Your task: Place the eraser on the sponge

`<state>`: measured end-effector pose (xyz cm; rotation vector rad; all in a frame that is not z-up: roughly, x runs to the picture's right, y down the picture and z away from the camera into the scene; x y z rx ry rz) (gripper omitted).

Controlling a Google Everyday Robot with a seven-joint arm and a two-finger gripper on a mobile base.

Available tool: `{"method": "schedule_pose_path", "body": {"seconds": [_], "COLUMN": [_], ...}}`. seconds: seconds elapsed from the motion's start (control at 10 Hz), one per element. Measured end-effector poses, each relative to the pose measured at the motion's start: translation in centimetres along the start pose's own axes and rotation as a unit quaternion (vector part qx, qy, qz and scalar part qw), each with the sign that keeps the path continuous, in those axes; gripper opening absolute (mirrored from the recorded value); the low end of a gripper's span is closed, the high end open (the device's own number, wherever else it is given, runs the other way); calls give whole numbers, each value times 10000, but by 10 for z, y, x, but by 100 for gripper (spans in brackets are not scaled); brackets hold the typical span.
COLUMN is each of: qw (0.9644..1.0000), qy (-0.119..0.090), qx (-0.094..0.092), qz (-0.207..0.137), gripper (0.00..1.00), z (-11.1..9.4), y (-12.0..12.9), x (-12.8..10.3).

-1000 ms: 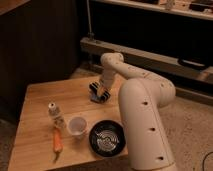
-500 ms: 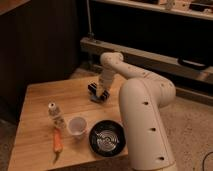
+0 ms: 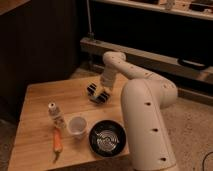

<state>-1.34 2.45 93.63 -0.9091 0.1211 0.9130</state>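
My gripper (image 3: 98, 93) hangs from the white arm, down low over the far middle of the wooden table (image 3: 35, 105). Right at it are dark shapes with pale stripes, which are its own two open fingers. I cannot make out the eraser among the gripper's own dark parts. The sponge does not show apart from this dark cluster; it is hidden or out of view.
On the near part of the table stand a translucent white cup (image 3: 76, 126), a round black bowl (image 3: 107, 138), a small white bottle (image 3: 54, 113) and an orange carrot-like item (image 3: 57, 142). The arm's thick white body (image 3: 147, 125) covers the table's right side. Dark shelving stands behind.
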Motion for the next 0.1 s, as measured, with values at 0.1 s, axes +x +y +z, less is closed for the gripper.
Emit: {"method": "schedule_pose_path", "body": {"seconds": [0.1], "qw": [10000], "qy": [-4], "qx": [-1], "qz": [3], "gripper": [80], "z": [0], "y": [0], "x": [0]}}
